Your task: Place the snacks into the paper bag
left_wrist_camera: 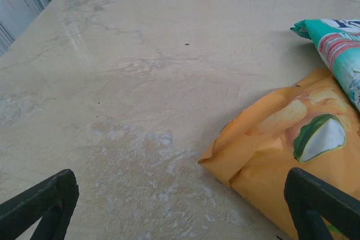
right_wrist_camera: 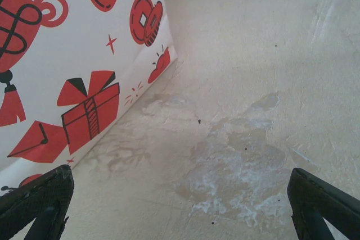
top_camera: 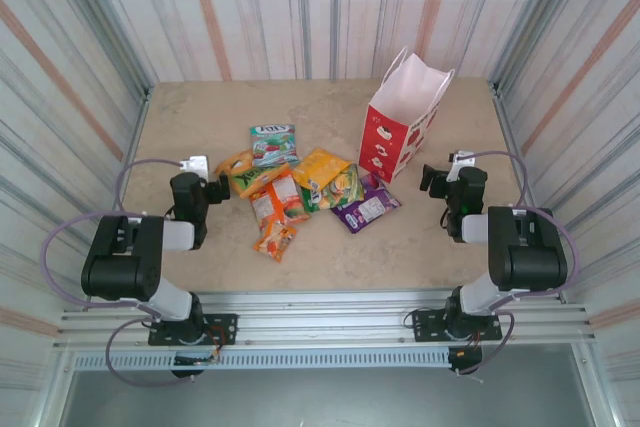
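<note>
From above, the snacks (top_camera: 300, 187) lie heaped in the middle of the surface (top_camera: 450, 252), well clear of every edge. The green-and-red FOX'S packet (top_camera: 273, 144) is on the heap's far side and the purple packet (top_camera: 367, 205) on its right. The paper bag (top_camera: 400, 132) stands upright toward the far right corner, mouth open upward and right beside the heap.

My left tool (top_camera: 222, 187) sits at the heap's left side, just beside an orange packet (top_camera: 238, 167). The left wrist view gives the detail the top view lacks. The left tool (left_wrist_camera: 180, 209) is spread wide and grips nothing. The orange packet (left_wrist_camera: 281, 150) lies flat ahead toward my right finger, with the FOX'S packet (left_wrist_camera: 337, 49) overlapping its far end. To the left, bare surface runs out to the left edge.

My right tool (top_camera: 432, 182) is on the near side of the bag, toward the right edge. In the right wrist view the right tool (right_wrist_camera: 180, 206) is also wide open and holds nothing. The paper bag (right_wrist_camera: 73, 54) shows its white side with red drawings ahead on the left, its base flat on the surface. Ahead and to the right the surface is bare.
</note>
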